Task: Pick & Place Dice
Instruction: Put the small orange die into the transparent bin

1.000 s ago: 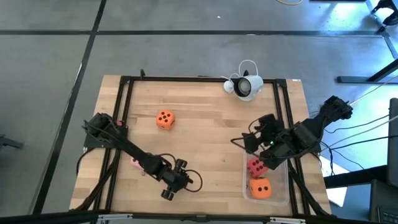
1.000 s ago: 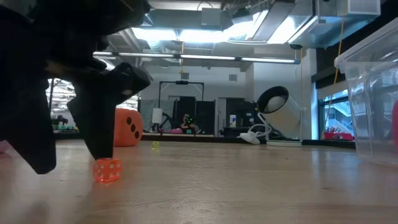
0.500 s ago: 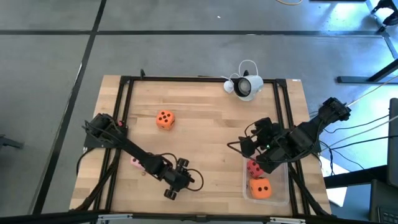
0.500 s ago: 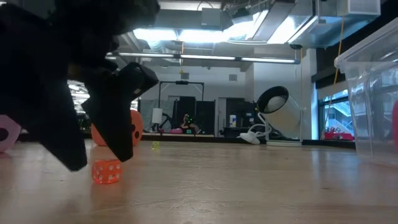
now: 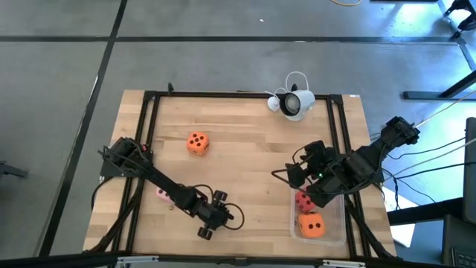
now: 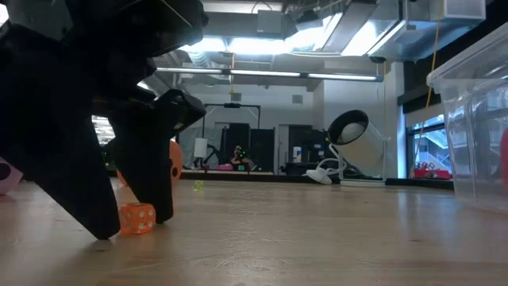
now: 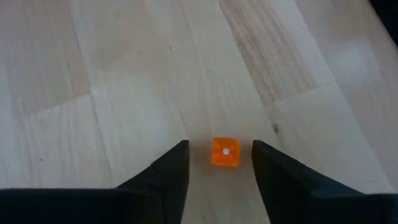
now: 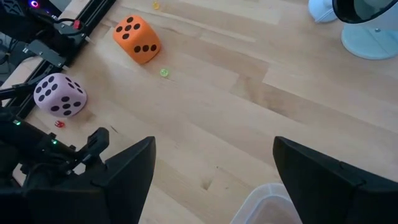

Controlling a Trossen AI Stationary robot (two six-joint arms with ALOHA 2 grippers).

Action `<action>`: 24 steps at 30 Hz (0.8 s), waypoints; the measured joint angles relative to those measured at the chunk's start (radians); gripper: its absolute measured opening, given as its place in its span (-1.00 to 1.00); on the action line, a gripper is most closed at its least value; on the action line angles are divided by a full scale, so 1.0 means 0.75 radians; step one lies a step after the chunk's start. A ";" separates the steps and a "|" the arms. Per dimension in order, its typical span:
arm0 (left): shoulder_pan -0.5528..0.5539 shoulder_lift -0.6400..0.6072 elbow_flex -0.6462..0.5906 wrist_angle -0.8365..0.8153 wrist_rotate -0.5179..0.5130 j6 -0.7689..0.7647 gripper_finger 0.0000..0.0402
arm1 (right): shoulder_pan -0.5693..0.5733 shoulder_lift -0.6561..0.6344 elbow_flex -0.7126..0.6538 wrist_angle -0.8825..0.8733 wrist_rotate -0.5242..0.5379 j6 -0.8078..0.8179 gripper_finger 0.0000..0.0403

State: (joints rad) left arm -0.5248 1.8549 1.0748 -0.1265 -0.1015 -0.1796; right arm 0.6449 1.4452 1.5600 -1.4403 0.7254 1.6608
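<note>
A tiny clear orange die sits on the wood table, also in the low view. My left gripper is open near the table's near edge, pointing down. Its fingers stand on either side of this die, with gaps showing. A pale pink die rests on the table beside the left arm. An orange die lies toward the far left. A red die and an orange die sit in a clear bin. My right gripper is open beside the bin, holding nothing.
A white round lamp-like device with a cord stands at the far edge. A black frame rail runs along the table's sides. Tiny green and red dice lie on the wood. Bare wood spreads across the table's middle.
My left gripper has come down over the tiny orange die; its fingertips now reach the table on either side of it. My right gripper shifted slightly toward the table's left and near edge, then held still. No die has moved.
</note>
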 joint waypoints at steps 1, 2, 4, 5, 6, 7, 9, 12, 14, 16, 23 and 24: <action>0.001 0.000 0.000 0.000 0.007 0.000 -0.22 | 0.000 0.000 0.000 0.000 0.000 0.000 0.60; 0.003 0.000 0.000 -0.001 0.017 0.001 -0.28 | 0.000 0.000 0.000 0.000 0.000 -0.001 0.60; 0.005 0.001 0.000 0.000 0.028 0.001 -0.42 | 0.000 0.000 0.000 0.000 0.000 -0.001 0.60; 0.006 0.001 0.001 0.001 0.028 0.008 -0.50 | 0.000 0.000 0.000 0.000 0.000 -0.001 0.60; 0.008 0.001 0.001 0.004 0.030 0.020 -0.58 | 0.000 0.000 0.000 0.000 0.000 -0.001 0.60; 0.011 0.002 0.001 0.007 0.033 0.034 -0.66 | 0.000 0.000 0.000 0.000 0.000 -0.001 0.60; 0.019 0.002 0.001 0.009 0.036 0.045 -0.83 | 0.000 0.000 0.000 0.000 0.000 -0.001 0.60; 0.038 0.002 0.001 0.021 0.041 0.019 -0.93 | 0.000 0.000 0.000 0.000 0.000 -0.001 0.60; 0.055 0.002 0.000 0.020 0.040 0.009 -0.93 | 0.000 0.000 0.000 0.000 0.000 -0.001 0.60; 0.077 -0.009 0.000 0.008 0.043 0.010 -0.94 | 0.000 0.000 0.000 0.000 0.025 -0.002 0.60; 0.269 -0.195 -0.005 -0.124 0.058 -0.088 -0.95 | 0.032 -0.001 0.000 0.007 0.139 -0.148 0.60; 0.308 -0.237 -0.005 -0.121 0.070 -0.090 -0.95 | 0.036 -0.001 0.000 0.012 0.139 -0.195 0.60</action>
State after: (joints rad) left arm -0.2940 1.6769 1.0714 -0.2173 -0.0488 -0.2474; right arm 0.6719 1.4445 1.5600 -1.4315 0.8295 1.5145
